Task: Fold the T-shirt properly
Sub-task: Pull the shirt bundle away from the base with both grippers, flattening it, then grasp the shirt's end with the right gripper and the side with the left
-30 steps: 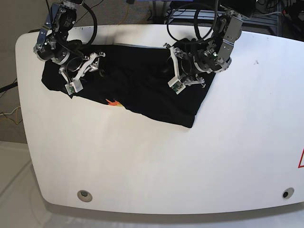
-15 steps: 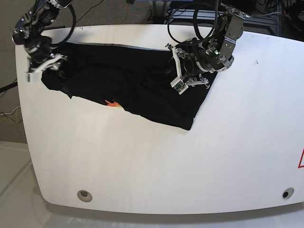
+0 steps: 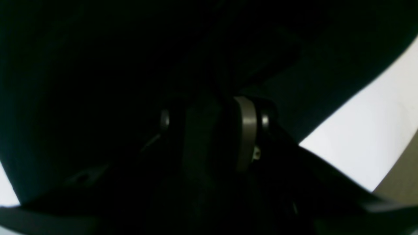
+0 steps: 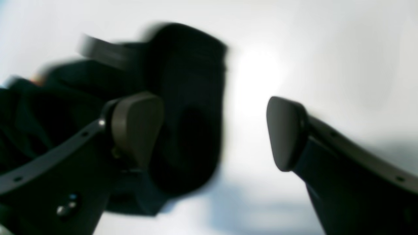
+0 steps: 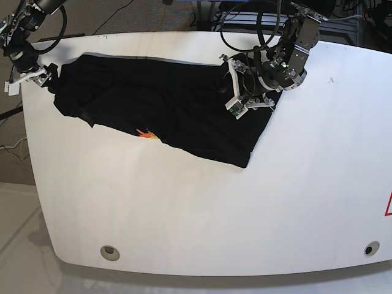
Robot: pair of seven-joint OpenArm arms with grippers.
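The black T-shirt (image 5: 165, 104) lies spread over the back of the white table (image 5: 202, 208), its small orange print (image 5: 146, 132) near the front hem. My left gripper (image 5: 248, 104) sits on the shirt's right part. In the left wrist view black T-shirt cloth (image 3: 130, 58) fills the frame and shows between the parted fingers (image 3: 246, 130), so the left gripper (image 3: 209, 127) is partly open. My right gripper (image 5: 27, 79) hangs at the table's left edge, just off the shirt's left end. The right gripper (image 4: 212, 130) is open in its wrist view, with blurred black cloth (image 4: 192, 98) behind one of its fingers (image 4: 137, 127).
The table's left edge lies right by the right gripper. Two round holes (image 5: 109, 251) (image 5: 368, 250) sit near the front edge, and a red mark (image 5: 388, 205) at the right edge. Cables and frame parts (image 5: 245, 18) stand behind the table.
My right arm has swung left off the shirt to the table's left edge. The left gripper has shifted slightly back and right on the shirt.
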